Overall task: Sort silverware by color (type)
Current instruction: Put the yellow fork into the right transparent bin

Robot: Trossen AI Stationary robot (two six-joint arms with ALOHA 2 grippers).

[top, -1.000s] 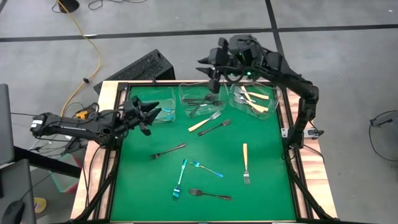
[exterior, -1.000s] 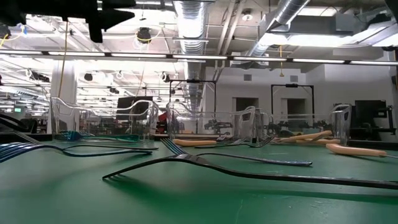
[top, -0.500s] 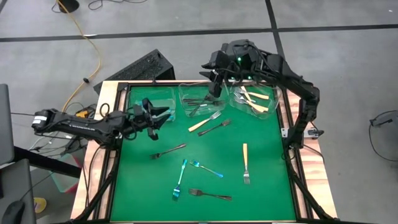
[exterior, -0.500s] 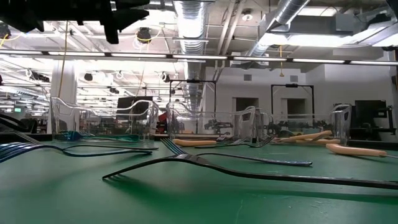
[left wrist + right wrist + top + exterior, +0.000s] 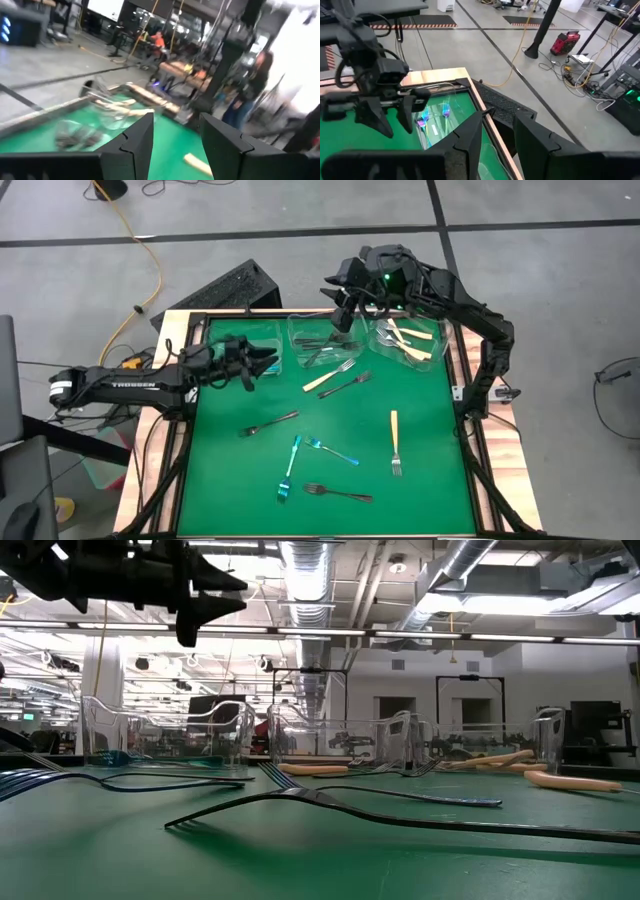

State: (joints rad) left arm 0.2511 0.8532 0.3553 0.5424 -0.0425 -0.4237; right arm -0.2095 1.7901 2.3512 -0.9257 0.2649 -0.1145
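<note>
Silverware lies loose on the green mat [image 5: 430,480]: a cream fork [image 5: 329,376], dark forks [image 5: 346,385] [image 5: 269,423] [image 5: 338,493], blue forks [image 5: 289,468] [image 5: 333,451] and another cream fork [image 5: 395,442]. Three clear tubs at the far edge hold blue [image 5: 262,358], dark [image 5: 322,340] and cream [image 5: 408,340] forks. My left gripper [image 5: 268,362] [image 5: 175,120] stands open and level, high beside the left tub, holding nothing. My right gripper [image 5: 343,313] [image 5: 500,117] hangs open and bare high over the middle tub.
A wooden frame [image 5: 178,330] borders the mat. A black box [image 5: 225,288] lies beyond the far left corner. The low view shows fork tines [image 5: 260,802] close to the near edge. People stand in the room beyond the table [image 5: 252,85].
My left gripper has shifted slightly toward the middle, by the left tub's near side, sinking a little and rolling about its own axis. It stays open. No fork has moved.
</note>
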